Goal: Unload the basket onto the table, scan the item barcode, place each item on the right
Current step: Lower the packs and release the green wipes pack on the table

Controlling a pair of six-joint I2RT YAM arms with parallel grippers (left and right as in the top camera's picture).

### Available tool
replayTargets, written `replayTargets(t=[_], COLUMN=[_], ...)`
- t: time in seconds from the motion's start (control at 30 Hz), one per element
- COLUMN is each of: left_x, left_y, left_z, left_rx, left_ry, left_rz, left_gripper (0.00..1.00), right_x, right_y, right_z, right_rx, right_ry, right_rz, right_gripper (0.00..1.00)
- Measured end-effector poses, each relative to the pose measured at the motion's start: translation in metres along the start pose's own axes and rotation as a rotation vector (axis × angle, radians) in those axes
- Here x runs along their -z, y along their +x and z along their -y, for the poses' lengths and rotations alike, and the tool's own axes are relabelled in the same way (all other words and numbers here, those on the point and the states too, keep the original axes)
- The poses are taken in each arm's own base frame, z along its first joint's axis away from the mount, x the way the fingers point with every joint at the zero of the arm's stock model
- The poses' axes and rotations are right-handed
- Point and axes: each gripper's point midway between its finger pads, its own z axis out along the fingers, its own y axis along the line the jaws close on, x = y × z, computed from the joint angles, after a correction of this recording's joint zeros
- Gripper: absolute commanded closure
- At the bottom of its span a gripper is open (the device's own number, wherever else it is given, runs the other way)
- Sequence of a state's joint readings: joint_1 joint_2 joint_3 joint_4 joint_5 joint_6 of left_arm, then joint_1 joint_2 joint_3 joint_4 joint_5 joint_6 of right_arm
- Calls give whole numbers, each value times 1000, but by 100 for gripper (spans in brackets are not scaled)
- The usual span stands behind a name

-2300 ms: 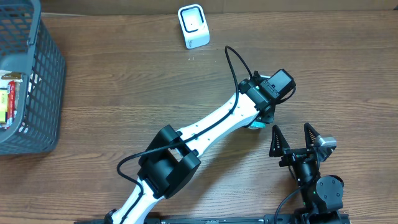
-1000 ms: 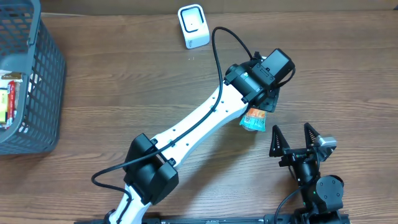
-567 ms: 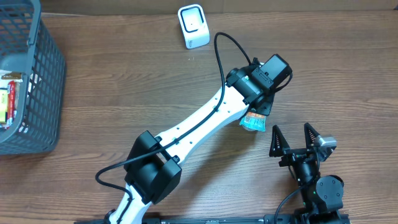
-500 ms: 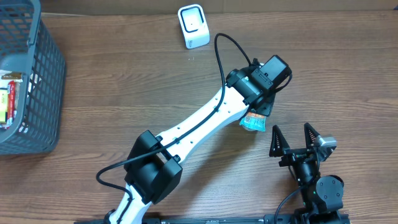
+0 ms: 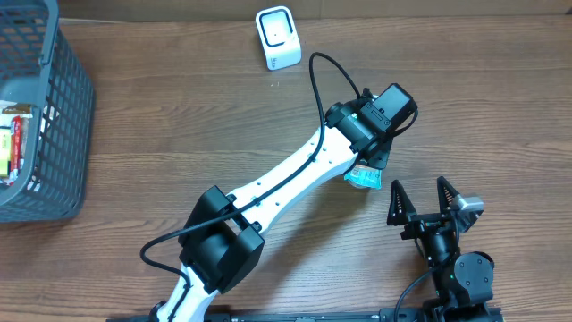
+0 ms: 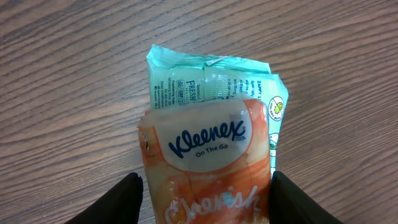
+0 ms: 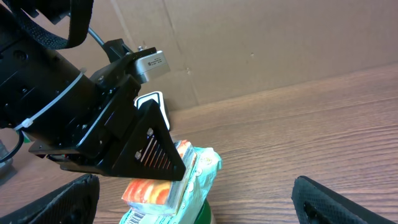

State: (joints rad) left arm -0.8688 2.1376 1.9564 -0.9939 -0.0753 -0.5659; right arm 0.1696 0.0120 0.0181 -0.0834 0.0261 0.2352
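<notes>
An orange Kleenex tissue pack point(image 6: 208, 155) lies on top of a teal wipes pack point(image 6: 211, 78) on the wooden table. My left gripper point(image 6: 205, 182) is down over them, and its black fingers point(image 6: 127, 199) press against both long sides of the orange pack. From overhead, the left gripper point(image 5: 374, 154) hides most of the stack; only the teal pack point(image 5: 365, 177) pokes out. The white scanner point(image 5: 278, 38) stands at the table's far edge. My right gripper point(image 5: 420, 202) rests open near the front, just to the right of the packs point(image 7: 152, 190).
A grey mesh basket point(image 5: 54, 134) with several packaged goods point(image 5: 11, 143) sits at the far left. Something round and green point(image 7: 204, 214) shows under the teal pack. A cardboard wall point(image 7: 261, 43) backs the table.
The left gripper has shifted slightly left and down over the stack, and its jaws have narrowed onto the orange pack. The right arm has stayed still.
</notes>
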Motion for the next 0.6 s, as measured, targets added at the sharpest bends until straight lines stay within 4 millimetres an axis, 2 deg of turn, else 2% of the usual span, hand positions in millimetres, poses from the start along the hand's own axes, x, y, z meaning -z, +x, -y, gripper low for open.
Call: replayTargets(t=[0.1, 0.2, 0.3, 0.6], left_x=[-4, -12, -16, -8], left_y=[1, 4, 5, 3], left_z=[0, -2, -1, -10], left_rx=[-1, -1, 0, 9], left_ry=[-4, -13, -13, -35], left_rz=[-6, -21, -27, -45], left_gripper=[52, 69, 80, 83], right_x=[0, 0, 0, 0], right_y=[0, 0, 0, 0], right_z=[0, 0, 0, 0], right_rx=[0, 0, 0, 0], right_ry=[0, 0, 0, 0], right_rz=[0, 0, 0, 0], right_gripper=[0, 0, 0, 0])
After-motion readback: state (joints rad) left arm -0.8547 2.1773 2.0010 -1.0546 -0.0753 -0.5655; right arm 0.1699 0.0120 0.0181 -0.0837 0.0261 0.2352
